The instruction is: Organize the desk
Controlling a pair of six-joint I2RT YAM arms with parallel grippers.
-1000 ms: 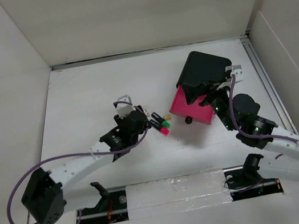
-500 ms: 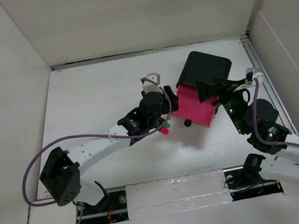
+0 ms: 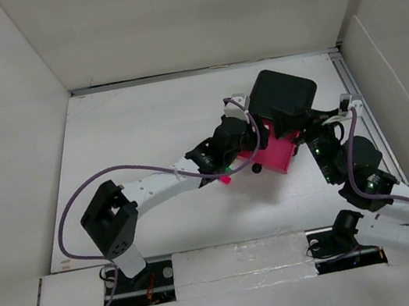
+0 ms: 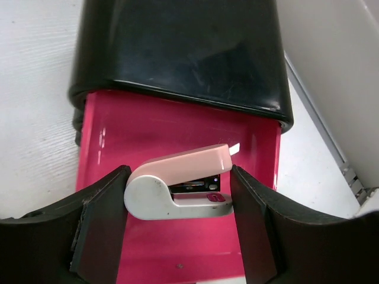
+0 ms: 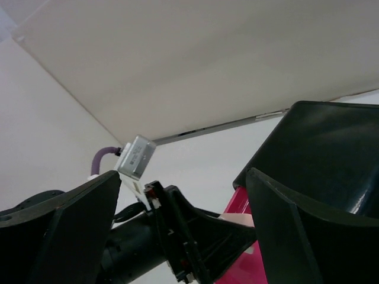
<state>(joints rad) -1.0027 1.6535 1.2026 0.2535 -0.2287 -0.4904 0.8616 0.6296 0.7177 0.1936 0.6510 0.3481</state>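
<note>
My left gripper is shut on a small pink and white stapler, one finger at each end. It hangs over the open pink drawer of the black cabinet. From above, the left gripper sits over the drawer at the cabinet's front. My right gripper stands open just right of the drawer, nothing between its fingers. In the right wrist view that gripper frames the left arm, the stapler's pink tip and the cabinet. The white desk lies all round.
Small red and green pieces lie on the desk under the left arm. The drawer's black knob sticks out toward the arms. High white walls close in the desk at back and sides; a rail runs along the right edge.
My left arm has swung right with the stapler, from mid-desk to over the open drawer. My right gripper has drawn back from the drawer's side.
</note>
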